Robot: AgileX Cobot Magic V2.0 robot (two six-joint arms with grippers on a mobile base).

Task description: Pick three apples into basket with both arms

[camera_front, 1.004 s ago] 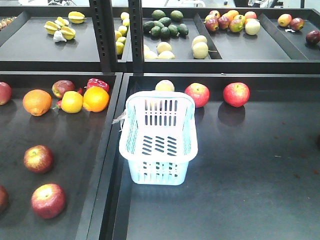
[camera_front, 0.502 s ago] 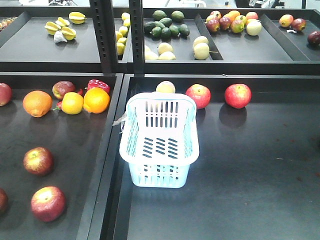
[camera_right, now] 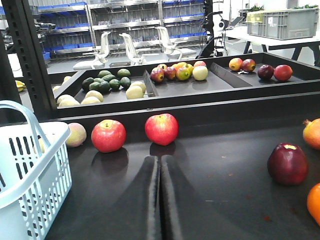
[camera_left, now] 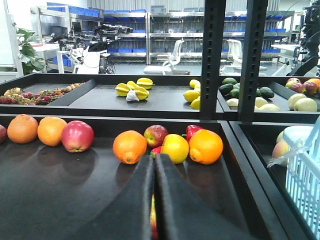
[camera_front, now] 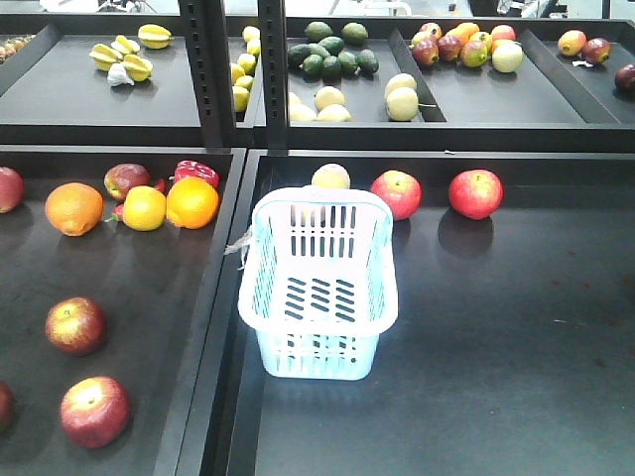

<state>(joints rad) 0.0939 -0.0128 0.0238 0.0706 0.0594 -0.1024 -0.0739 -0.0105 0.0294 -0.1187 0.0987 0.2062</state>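
The pale blue basket (camera_front: 317,353) stands upright and empty on the right tray. Behind it to the right lie two red apples (camera_front: 396,192) (camera_front: 475,193). They show again in the right wrist view (camera_right: 108,135) (camera_right: 161,128), just beyond my right gripper (camera_right: 160,159), whose fingers are shut with nothing held. Two more red apples (camera_front: 75,325) (camera_front: 94,410) lie at the front of the left tray. My left gripper (camera_left: 154,159) is shut; a sliver of red-yellow fruit shows below through the slit. Neither arm appears in the front view.
Oranges (camera_front: 73,207) (camera_front: 190,201), a yellow fruit (camera_front: 144,207) and a small apple (camera_front: 124,178) cluster at the left tray's back. A raised divider (camera_front: 211,327) separates the trays. A pale fruit (camera_front: 330,177) sits behind the basket. A dark red apple (camera_right: 287,164) lies right of my right gripper. An upper shelf and posts (camera_front: 272,69) stand behind.
The whole scene has drifted slightly down and right in the front view, as if the camera moved. Basket and fruit keep their places relative to each other.
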